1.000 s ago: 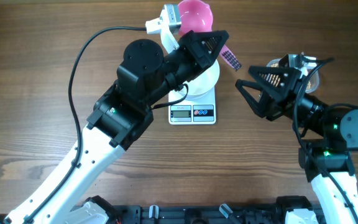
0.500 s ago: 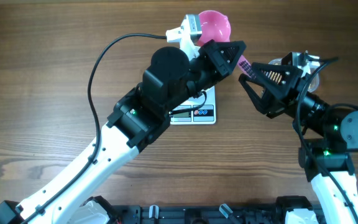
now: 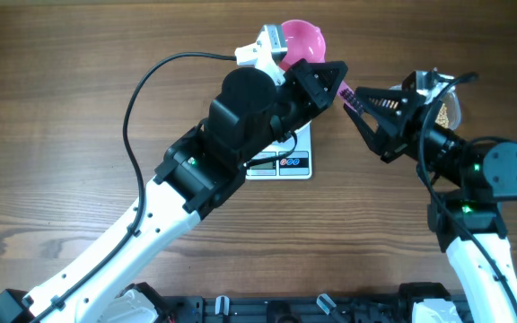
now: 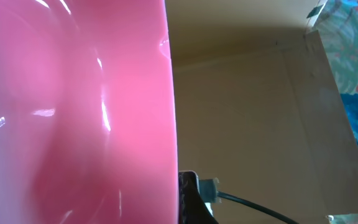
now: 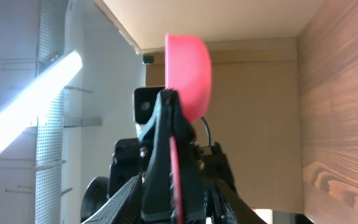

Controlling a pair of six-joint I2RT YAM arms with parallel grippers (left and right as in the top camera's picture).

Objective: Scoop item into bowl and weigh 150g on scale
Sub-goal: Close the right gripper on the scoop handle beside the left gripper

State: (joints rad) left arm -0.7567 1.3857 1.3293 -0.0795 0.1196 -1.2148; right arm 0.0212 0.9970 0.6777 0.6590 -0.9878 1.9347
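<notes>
Peeking past the left arm (image 3: 187, 179), the scale (image 3: 296, 154) carries an unreadable display (image 3: 260, 163).

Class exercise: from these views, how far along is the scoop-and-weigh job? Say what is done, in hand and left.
Done: little shows; the scale is in place, its display unreadable, the bowl hidden under the left arm. In hand: the left gripper is shut on the pink scoop, the right gripper's open jaws flank its handle. Left: scooping beans and weighing; no beans show in the scoop.
</notes>
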